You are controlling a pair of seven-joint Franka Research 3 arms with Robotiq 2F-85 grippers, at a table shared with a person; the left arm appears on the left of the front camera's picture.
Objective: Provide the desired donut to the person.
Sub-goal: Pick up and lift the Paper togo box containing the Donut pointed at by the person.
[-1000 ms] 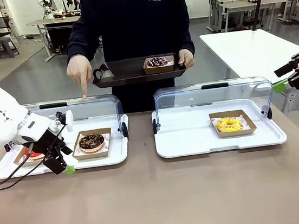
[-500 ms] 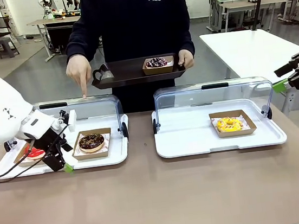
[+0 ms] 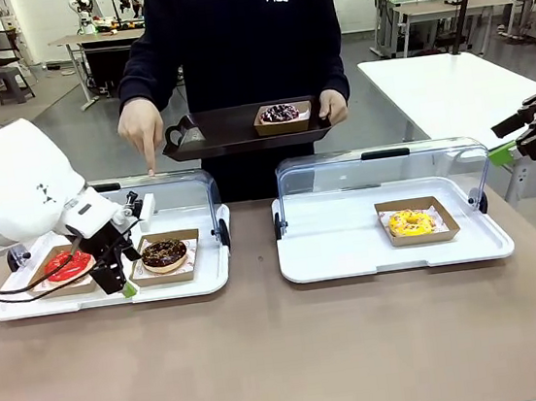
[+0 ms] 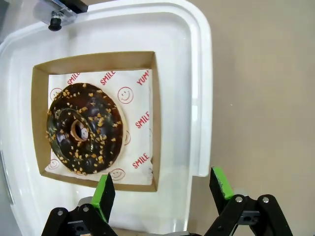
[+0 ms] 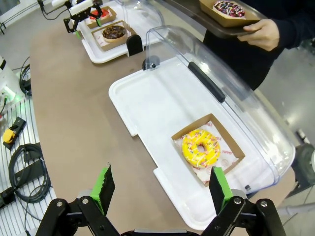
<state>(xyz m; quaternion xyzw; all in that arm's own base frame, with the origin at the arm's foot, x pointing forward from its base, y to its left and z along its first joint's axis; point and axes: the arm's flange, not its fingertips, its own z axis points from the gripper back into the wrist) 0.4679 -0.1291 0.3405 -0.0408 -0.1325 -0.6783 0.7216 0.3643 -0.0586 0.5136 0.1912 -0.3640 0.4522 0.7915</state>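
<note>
A chocolate donut (image 4: 84, 129) is shown in its paper box on the left white tray (image 3: 209, 278), not yet lifted. The left gripper (image 4: 163, 186) is poised over the box's near edge, fingers apart and empty. The person's hand (image 3: 142, 128) is pointed down at that case. The right gripper (image 5: 162, 189) is held aside, likewise apart. Grasp and handover are judged undone.

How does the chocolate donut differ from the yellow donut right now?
The chocolate donut has dark glaze with nut bits; the yellow donut has yellow icing with sprinkles. The chocolate donut shares the left tray with a red donut; the yellow donut sits alone on the right tray. Both sit in open brown cardboard boxes.
</note>
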